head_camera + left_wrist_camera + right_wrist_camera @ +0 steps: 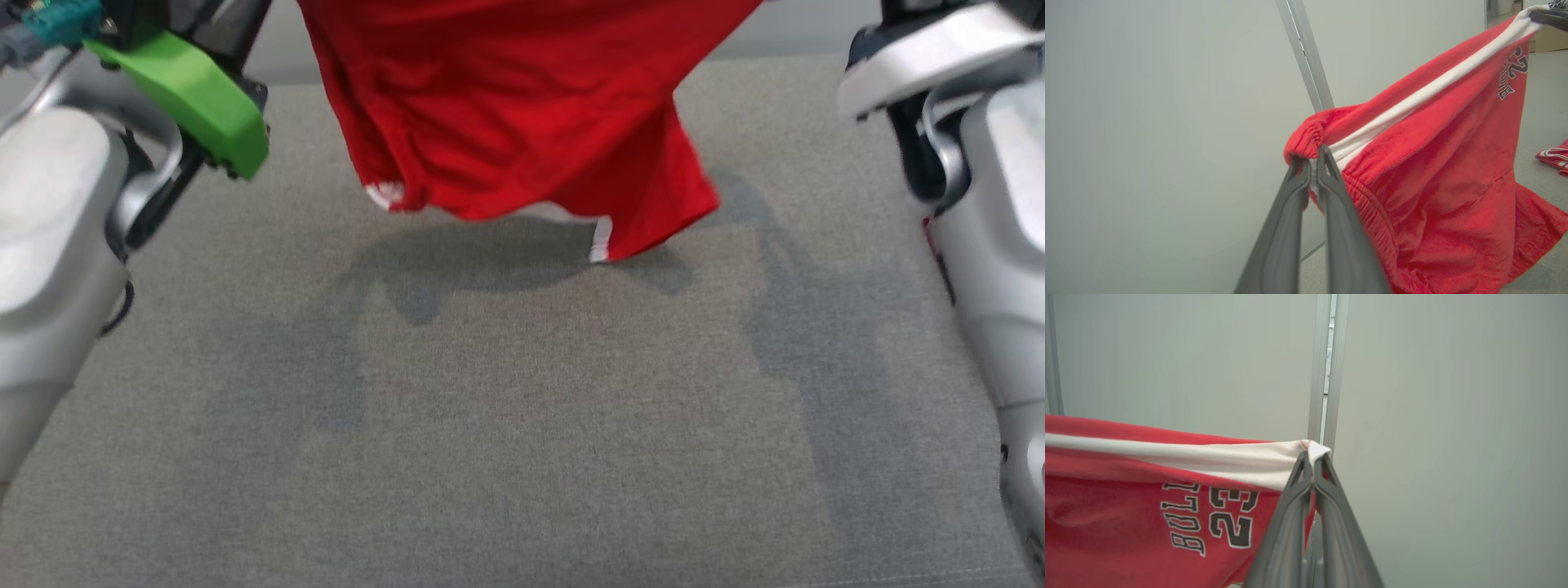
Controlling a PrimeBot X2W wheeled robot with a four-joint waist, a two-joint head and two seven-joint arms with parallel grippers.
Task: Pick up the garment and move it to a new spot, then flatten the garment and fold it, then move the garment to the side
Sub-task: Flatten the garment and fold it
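Over the near grey counter (522, 457), the left hand (1312, 163) and right hand (1312, 459) each pinched the red shorts (522, 106) aloft, mid-move; lowering them flat seemed next.

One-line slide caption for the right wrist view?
Right claw shut on the white-striped edge of red shorts printed "23".

The red garment (522, 106) with a white stripe and dark lettering hangs stretched in the air above the grey surface.
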